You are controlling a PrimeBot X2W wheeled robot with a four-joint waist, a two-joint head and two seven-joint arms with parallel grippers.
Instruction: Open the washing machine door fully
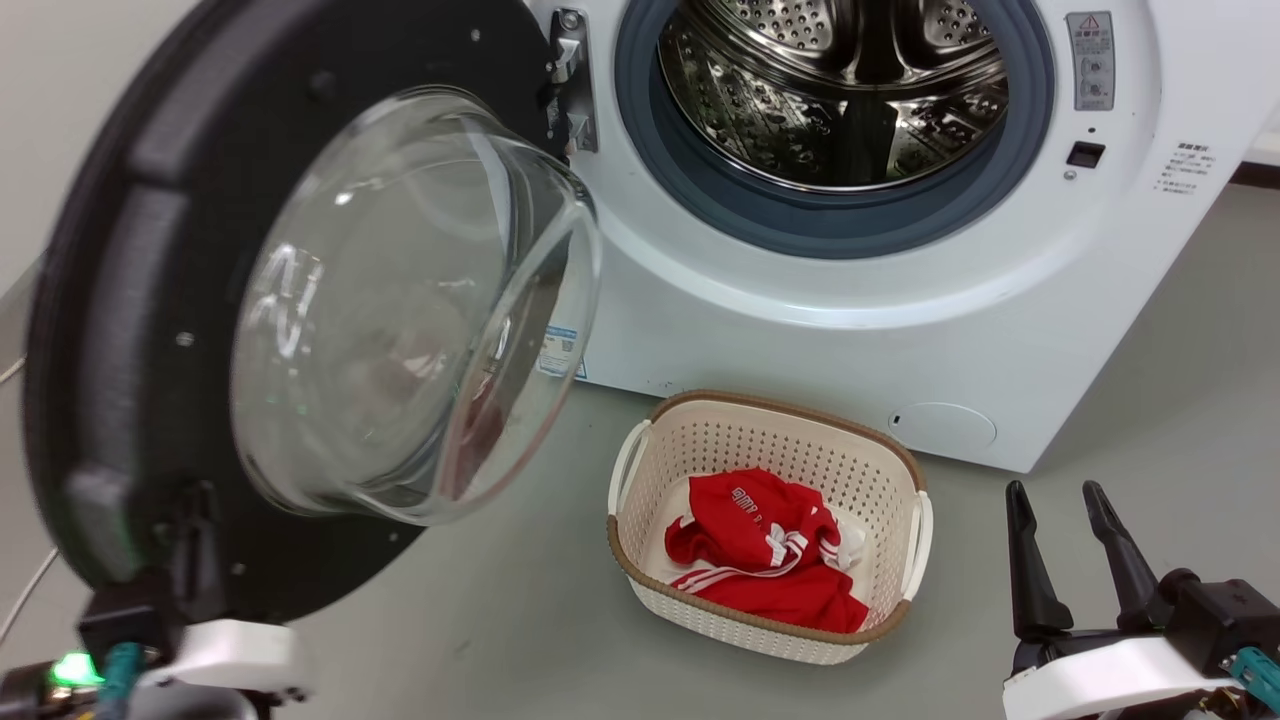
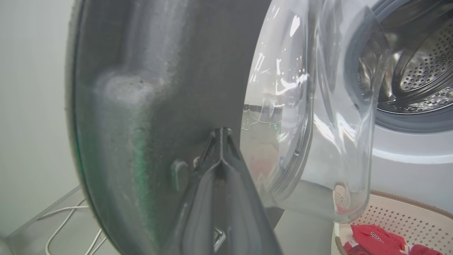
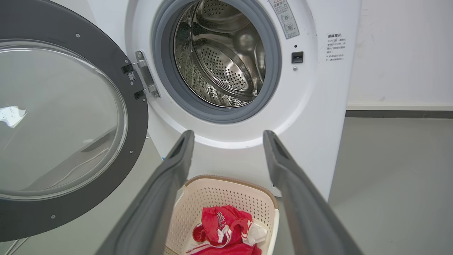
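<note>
The washing machine door is a large black ring with a bulging clear glass bowl. It stands swung out to the left on its metal hinge. The white washing machine shows its grey gasket and steel drum. My left gripper is at the door's lower rim. In the left wrist view its fingers are shut together, with their tip against the door's dark inner face. My right gripper stands open at the lower right, apart from the machine, holding nothing.
A cream laundry basket with a red garment sits on the grey floor in front of the machine, between the arms. White cables lie on the floor by the wall, left of the door. A wall runs to the machine's right.
</note>
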